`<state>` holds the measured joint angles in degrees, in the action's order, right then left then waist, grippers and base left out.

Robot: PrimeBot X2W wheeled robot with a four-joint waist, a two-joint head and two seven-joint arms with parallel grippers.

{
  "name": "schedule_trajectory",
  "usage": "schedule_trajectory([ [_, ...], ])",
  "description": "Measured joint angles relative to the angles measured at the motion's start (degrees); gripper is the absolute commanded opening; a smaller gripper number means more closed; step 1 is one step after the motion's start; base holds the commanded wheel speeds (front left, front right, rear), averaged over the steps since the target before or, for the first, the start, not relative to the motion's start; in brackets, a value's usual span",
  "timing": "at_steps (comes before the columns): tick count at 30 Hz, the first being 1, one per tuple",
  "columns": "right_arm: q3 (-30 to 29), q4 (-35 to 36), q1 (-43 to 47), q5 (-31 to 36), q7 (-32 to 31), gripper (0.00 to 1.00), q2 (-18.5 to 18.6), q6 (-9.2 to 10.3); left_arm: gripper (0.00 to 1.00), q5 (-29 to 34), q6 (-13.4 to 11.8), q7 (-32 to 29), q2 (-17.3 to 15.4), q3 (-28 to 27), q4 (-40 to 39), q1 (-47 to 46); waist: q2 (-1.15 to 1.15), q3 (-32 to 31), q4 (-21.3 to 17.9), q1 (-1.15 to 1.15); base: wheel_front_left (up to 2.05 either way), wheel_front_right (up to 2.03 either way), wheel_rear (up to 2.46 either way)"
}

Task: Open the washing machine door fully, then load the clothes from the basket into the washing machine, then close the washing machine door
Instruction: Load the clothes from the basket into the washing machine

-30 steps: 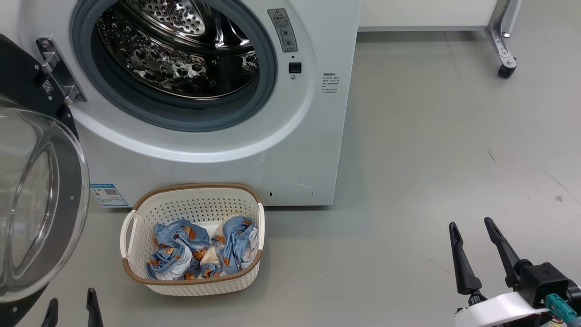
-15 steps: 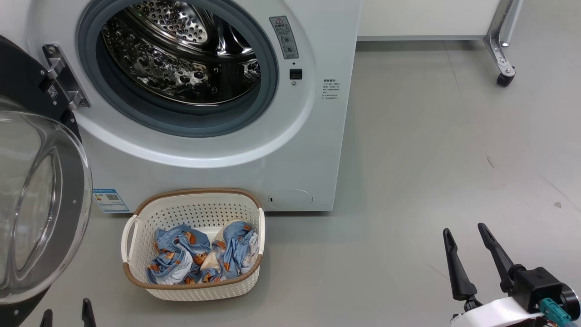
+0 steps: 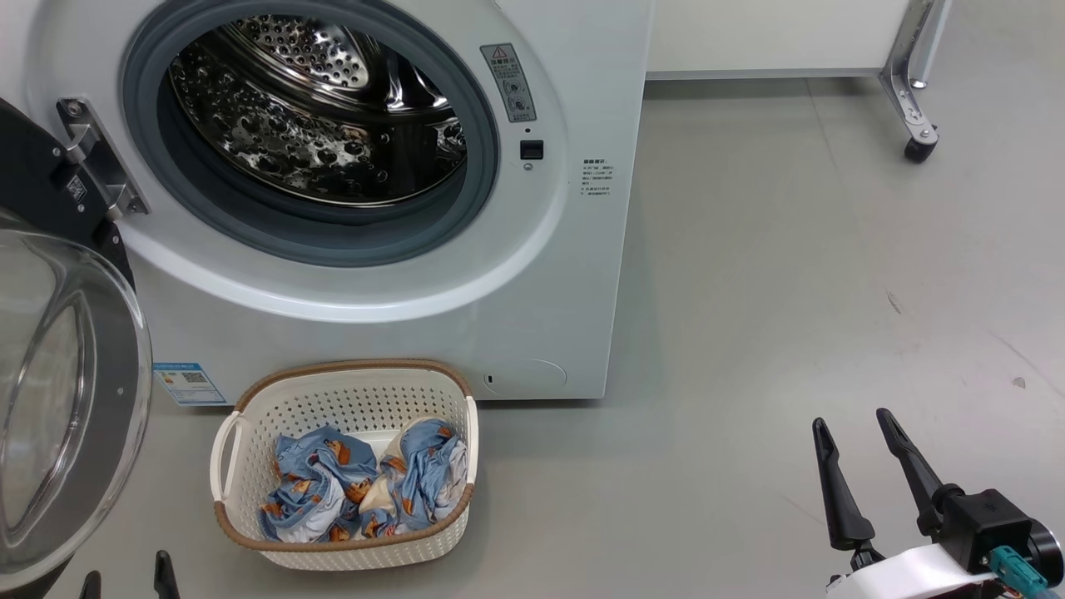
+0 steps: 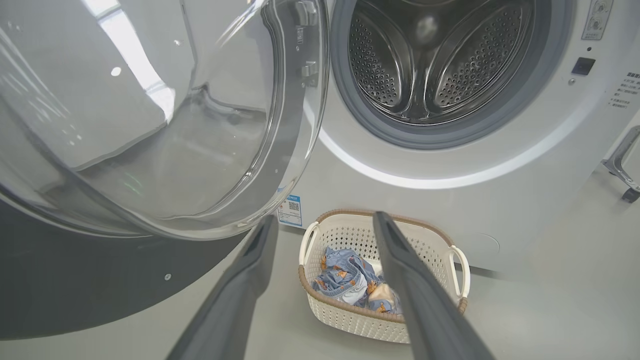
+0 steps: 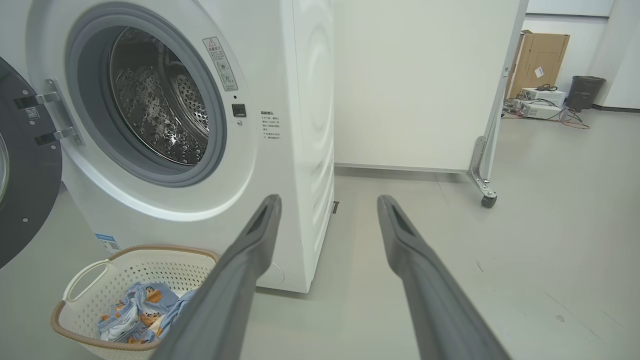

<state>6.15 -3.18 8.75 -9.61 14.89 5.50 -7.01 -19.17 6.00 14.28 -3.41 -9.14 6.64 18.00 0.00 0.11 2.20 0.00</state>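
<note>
— Washing machine door [image 3: 58, 399] hangs swung wide on its hinge [image 3: 91, 158], just left of our left fingers [image 4: 247, 280]; its glass bulge comes near the left fingertip but stays apart from it.

— And the clothes [image 3: 358, 491]?

— We see them crumpled in the basket [image 3: 333, 408], on the floor [image 3: 749, 333] ahead of our left fingers and a little to their right, just in front of the washing machine [image 3: 532, 316].

— How do our fingers stand?

— Both pairs are spread wide, gripping nothing. Our right fingers [image 3: 840, 491] hover over the floor, with the basket well apart to their left and the washer's front corner ahead and left of them.

— And farther out?

— Above the basket, we look into the steel drum [image 3: 316, 116] through its grey gasket. Far ahead of our right fingers, a white panel's castor leg [image 3: 915, 133] rests on the floor.
</note>
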Motion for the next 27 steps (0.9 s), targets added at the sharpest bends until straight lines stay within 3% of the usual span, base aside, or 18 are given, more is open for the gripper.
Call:
schedule_trajectory([
  [13,-0.03,0.12,0.02,-0.09,0.00,1.00,0.00,0.00,1.00,0.51,0.03,0.00,0.27,-0.33,0.01,0.05,0.00,0.42,0.02,0.00,0.75,-1.00,0.24],
  [27,-0.15,0.26,0.02,-0.09,0.00,1.00,-0.02,-0.01,1.00,1.01,0.35,0.00,0.45,-0.16,0.05,-0.03,0.00,1.10,0.21,0.00,0.39,-0.39,0.00],
])
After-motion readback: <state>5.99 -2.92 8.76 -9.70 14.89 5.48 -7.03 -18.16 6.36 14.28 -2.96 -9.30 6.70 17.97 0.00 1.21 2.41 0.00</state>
